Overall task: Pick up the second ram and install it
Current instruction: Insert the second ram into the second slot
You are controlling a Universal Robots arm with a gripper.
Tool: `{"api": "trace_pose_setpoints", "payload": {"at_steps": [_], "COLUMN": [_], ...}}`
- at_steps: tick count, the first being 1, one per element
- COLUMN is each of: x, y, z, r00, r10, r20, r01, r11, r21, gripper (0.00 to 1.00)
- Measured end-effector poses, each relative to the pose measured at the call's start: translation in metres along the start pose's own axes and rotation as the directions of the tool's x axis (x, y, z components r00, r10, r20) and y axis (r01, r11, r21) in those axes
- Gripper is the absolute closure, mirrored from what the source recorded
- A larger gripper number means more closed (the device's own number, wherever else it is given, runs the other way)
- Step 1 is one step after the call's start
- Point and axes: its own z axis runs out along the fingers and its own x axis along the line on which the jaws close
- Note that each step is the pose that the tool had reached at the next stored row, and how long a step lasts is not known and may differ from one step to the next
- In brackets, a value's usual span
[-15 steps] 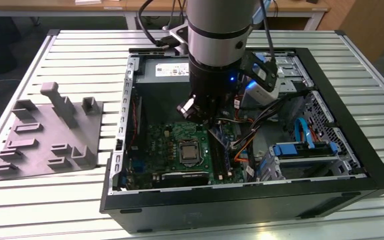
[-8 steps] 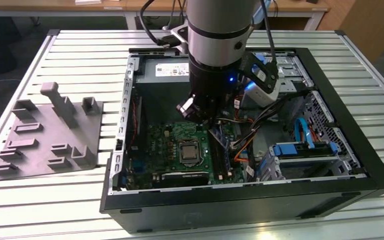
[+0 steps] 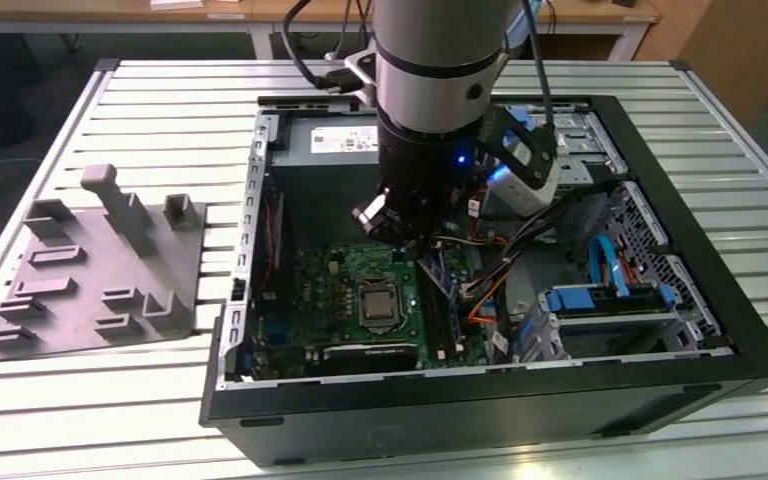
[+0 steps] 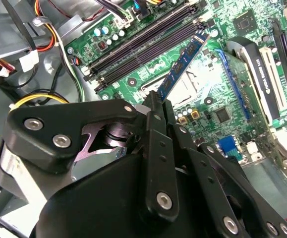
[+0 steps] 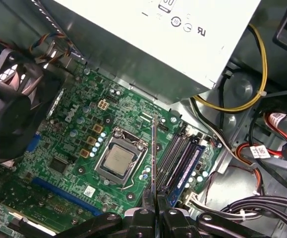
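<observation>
The arm (image 3: 438, 80) reaches into the open computer case (image 3: 491, 405) on the slatted surface (image 3: 157, 95). The end effector (image 3: 411, 243) hangs above the green motherboard (image 3: 337, 290). A grey tray (image 3: 91, 290) lies at the exterior view's left.

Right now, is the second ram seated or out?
Out: the gripper holds the second ram in its jaws above the motherboard, clear of the memory slots.

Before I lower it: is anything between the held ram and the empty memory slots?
Nothing visible does. The gripper is shut on the second ram above the motherboard. The empty slots beside it lie bare, and the cables sit off to one side.
</observation>
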Motion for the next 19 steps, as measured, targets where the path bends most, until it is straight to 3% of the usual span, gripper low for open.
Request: {"api": "trace_pose_setpoints", "payload": {"at_steps": [19], "x": [0.0000], "y": [0.0000], "z": [0.0003], "r00": [0.9967], "r10": [0.082], "r20": [0.0002], "r01": [-0.082], "r11": [0.9967], "r21": [0.0049], "gripper": [0.86]}}
